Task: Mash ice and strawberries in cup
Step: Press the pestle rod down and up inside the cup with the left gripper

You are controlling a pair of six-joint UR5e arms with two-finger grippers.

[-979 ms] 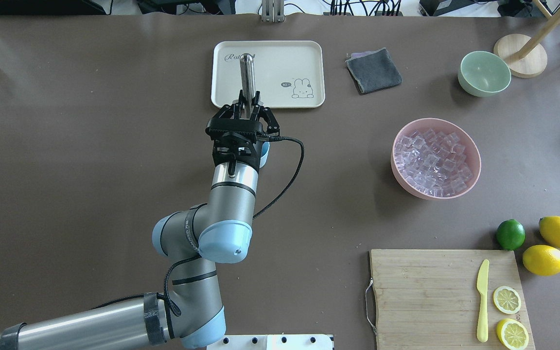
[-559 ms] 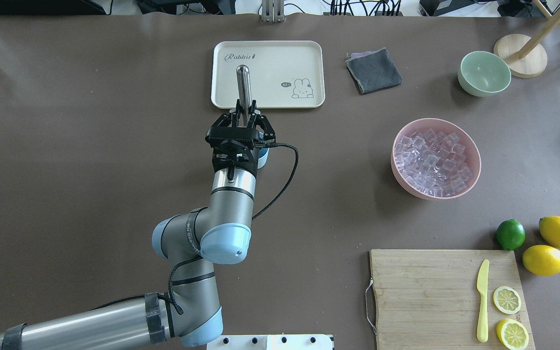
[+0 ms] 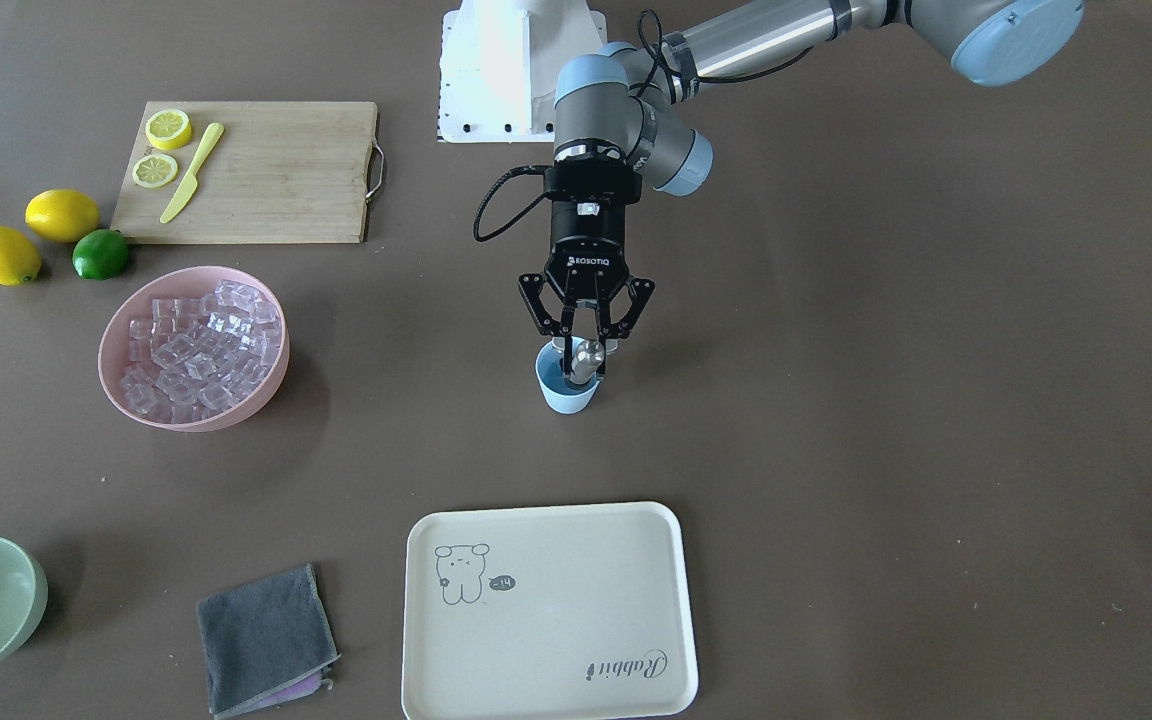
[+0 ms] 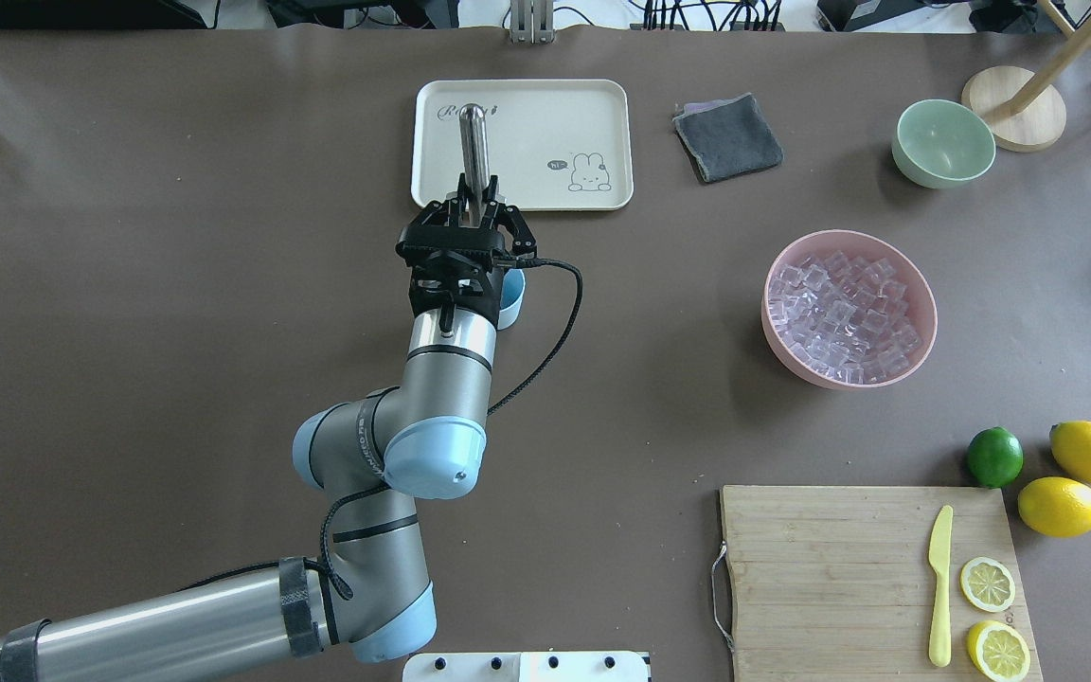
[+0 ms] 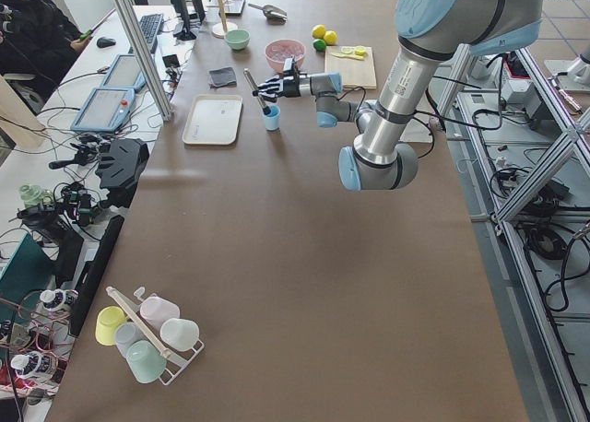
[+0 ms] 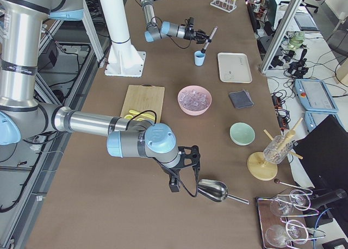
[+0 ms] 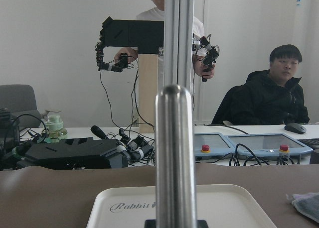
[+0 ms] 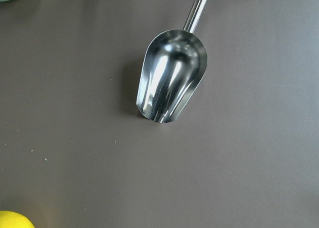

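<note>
Grips a steel muddler point(image 4: 474, 142) in the left gripper point(image 4: 472, 212), jaws closed on the shaft. Holds it tilted, rounded top leaning toward the cream rabbit tray point(image 4: 583, 104), lower end down inside the light-blue cup point(image 3: 566, 398). Stands that cup upright on the brown table point(image 4: 176, 284), directly under the fingertips and apart from the tray. Cannot make out the cup's contents past the muddler and fingers. Shows the ice point(image 4: 844, 308) piled in the pink bowl point(image 4: 928, 317), well apart from the cup on the robot's right. Farther out, past the bowl: a grey cloth point(image 4: 727, 137) and a pale green bowl point(image 4: 943, 142). Hangs the right gripper point(image 6: 187, 161) near a steel scoop point(image 8: 172, 76) lying on the table; its jaws are parted.
</note>
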